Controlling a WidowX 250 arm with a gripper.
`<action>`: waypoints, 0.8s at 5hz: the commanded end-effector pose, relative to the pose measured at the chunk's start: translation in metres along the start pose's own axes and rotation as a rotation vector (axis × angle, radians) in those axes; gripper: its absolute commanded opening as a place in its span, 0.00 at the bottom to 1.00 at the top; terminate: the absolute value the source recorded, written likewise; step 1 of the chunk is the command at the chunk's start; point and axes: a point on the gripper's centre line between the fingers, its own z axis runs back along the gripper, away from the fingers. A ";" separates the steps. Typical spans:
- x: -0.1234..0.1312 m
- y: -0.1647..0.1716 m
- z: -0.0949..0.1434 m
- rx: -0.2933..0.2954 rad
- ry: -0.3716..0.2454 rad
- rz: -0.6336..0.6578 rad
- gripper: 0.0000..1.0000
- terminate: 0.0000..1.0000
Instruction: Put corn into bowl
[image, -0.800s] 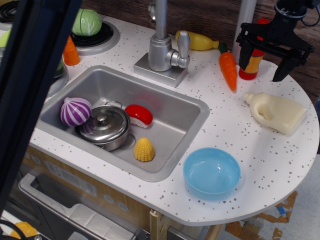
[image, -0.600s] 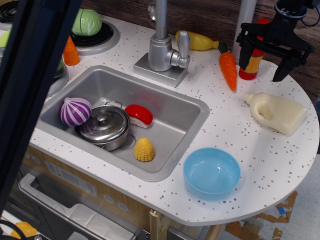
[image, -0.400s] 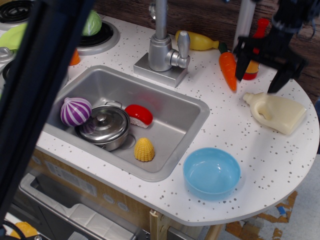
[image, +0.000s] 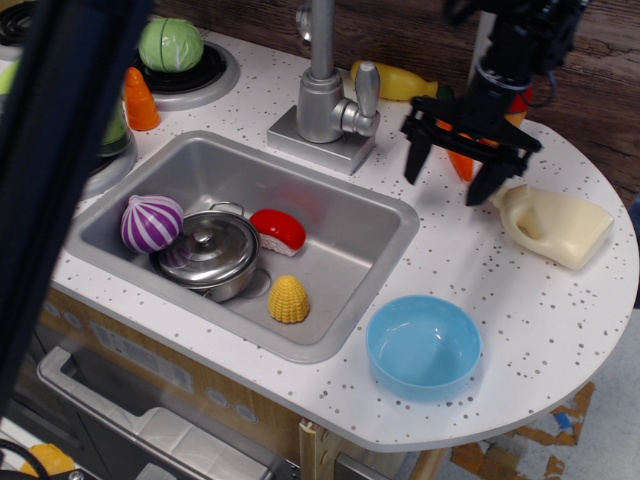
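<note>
Observation.image: gripper (image: 449, 176) hanging above the counter (image: 560, 330) toward its back right part, jaws spread wide, holding nothing, partly covering an orange carrot (image: 461, 160). Cream jug (image: 555, 224) lying on its side just right of it. Corn (image: 288, 299) resting in the sink (image: 345, 215) near the front rim, beside the lidded steel pot (image: 210, 251). Light blue bowl (image: 423, 346) upright and empty near the counter's front edge, right of the sink.
</note>
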 end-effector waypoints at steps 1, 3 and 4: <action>0.000 0.052 0.018 -0.042 -0.121 0.240 1.00 0.00; -0.033 0.074 0.002 -0.076 -0.043 0.466 1.00 0.00; -0.055 0.075 -0.012 -0.075 -0.042 0.563 1.00 0.00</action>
